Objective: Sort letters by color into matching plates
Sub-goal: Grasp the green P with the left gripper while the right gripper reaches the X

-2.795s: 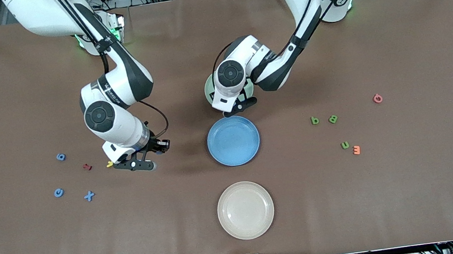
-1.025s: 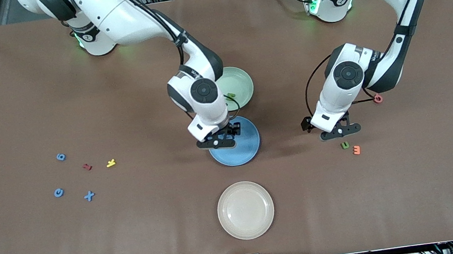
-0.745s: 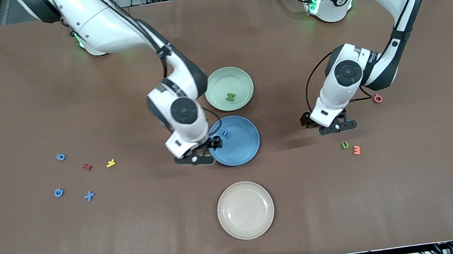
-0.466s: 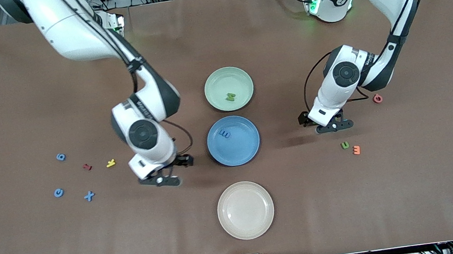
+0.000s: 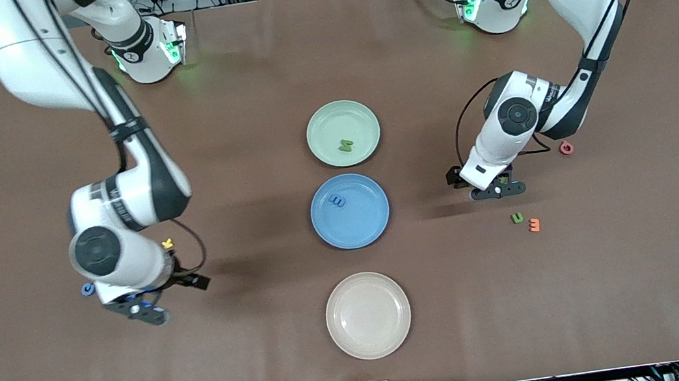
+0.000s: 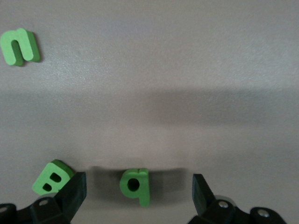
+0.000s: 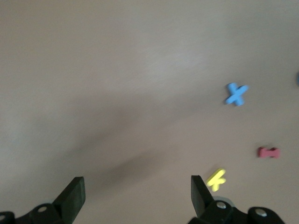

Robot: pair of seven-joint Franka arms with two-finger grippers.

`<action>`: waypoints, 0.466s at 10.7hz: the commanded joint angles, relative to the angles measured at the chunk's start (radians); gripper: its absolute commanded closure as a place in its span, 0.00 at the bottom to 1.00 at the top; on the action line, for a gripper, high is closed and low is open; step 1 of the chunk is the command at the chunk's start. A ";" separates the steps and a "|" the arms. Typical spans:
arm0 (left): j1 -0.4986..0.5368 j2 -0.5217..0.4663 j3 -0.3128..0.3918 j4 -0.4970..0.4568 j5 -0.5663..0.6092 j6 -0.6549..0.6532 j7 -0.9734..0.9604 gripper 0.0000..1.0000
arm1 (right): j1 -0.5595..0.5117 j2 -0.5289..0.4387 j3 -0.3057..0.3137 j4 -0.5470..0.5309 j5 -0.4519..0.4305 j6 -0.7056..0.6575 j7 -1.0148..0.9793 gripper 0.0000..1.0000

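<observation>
Left gripper (image 6: 135, 198): wide, empty, straddling green "b" (image 6: 135, 185), right of frame.
Right gripper (image 7: 135, 196): wide, empty, lower left of frame, near the yellow letter.

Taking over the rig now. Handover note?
Left gripper: open, low over the green b, one finger on either side of it, not gripping.
Right gripper: open, holding nothing, over the letters at the right arm's end of the table.
Done: one green letter lies in the green plate, and one blue letter in the blue plate.
Left: the green b, the green B and the green u; the blue x and the round blue letter. The right arm may hide more blue letters.
</observation>
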 commanded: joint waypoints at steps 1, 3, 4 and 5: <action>0.024 0.005 -0.012 -0.011 0.030 0.017 0.024 0.00 | -0.111 -0.040 -0.015 -0.054 0.054 0.008 0.032 0.00; 0.024 0.005 -0.014 -0.012 0.029 0.015 0.023 0.15 | -0.165 -0.029 -0.021 -0.059 0.103 0.018 0.033 0.00; 0.024 0.005 -0.014 -0.014 0.029 0.015 0.023 0.28 | -0.174 -0.029 -0.025 -0.085 0.106 0.041 0.033 0.00; 0.024 0.005 -0.012 -0.017 0.029 0.015 0.024 0.32 | -0.188 -0.029 -0.027 -0.134 0.106 0.110 0.030 0.00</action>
